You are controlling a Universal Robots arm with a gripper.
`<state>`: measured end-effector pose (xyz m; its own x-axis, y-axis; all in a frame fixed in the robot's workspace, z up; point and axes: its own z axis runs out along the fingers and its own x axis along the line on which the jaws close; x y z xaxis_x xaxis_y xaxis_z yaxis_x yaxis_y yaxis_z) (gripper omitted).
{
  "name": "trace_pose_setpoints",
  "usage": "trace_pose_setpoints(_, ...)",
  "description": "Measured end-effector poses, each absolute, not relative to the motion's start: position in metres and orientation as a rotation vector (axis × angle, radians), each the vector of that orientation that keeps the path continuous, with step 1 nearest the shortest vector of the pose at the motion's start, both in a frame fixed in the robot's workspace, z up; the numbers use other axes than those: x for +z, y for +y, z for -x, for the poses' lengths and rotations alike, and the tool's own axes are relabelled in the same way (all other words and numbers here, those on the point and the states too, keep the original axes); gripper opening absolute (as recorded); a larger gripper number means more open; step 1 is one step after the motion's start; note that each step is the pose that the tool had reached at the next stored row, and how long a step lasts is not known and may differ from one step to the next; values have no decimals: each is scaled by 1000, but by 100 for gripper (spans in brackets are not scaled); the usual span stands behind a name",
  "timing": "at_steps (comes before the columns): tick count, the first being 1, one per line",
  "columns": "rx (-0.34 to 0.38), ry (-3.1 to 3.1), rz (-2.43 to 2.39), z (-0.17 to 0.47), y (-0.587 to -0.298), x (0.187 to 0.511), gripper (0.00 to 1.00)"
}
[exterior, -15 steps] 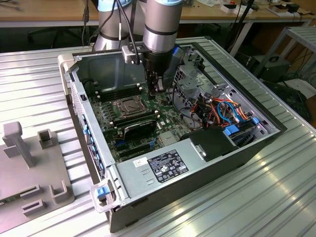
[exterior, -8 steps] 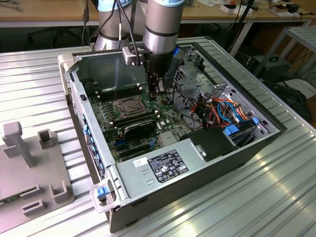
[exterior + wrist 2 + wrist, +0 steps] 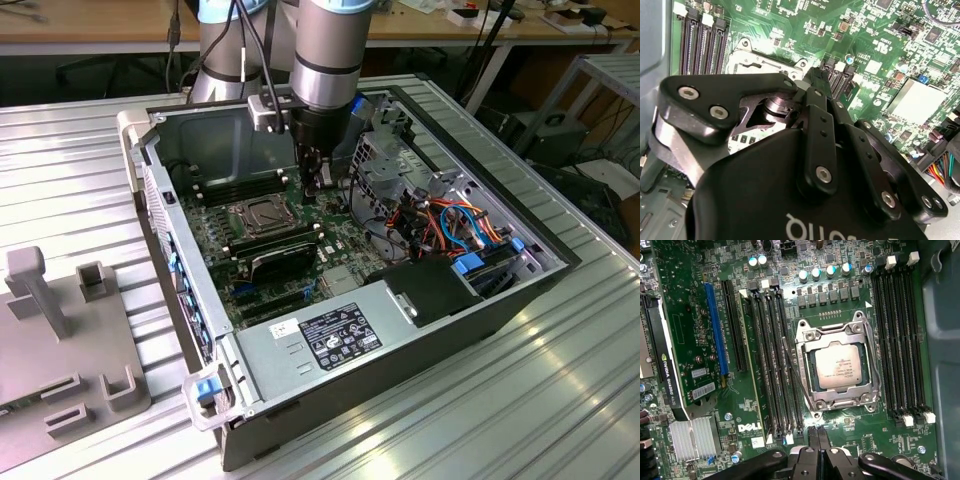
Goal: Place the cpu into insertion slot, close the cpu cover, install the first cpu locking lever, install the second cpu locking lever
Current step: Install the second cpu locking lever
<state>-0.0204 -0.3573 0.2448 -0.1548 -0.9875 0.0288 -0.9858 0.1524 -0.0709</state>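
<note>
Now claw (image 3: 818,439) fingers shut tight, holding nothing, above board just beside cpu (image 3: 838,368) w/ cpu cover (image 3: 837,331) down

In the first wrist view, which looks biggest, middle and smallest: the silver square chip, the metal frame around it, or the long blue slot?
1. The cpu cover, the frame closed around the chip.
2. The long blue slot looks second longest, though thin.
3. The cpu, sitting inside the frame's window, looks smallest.
</note>
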Motion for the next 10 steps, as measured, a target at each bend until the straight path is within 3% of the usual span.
trace_pose_setpoints(10,-99,2245,2163,24,-359,238,11)
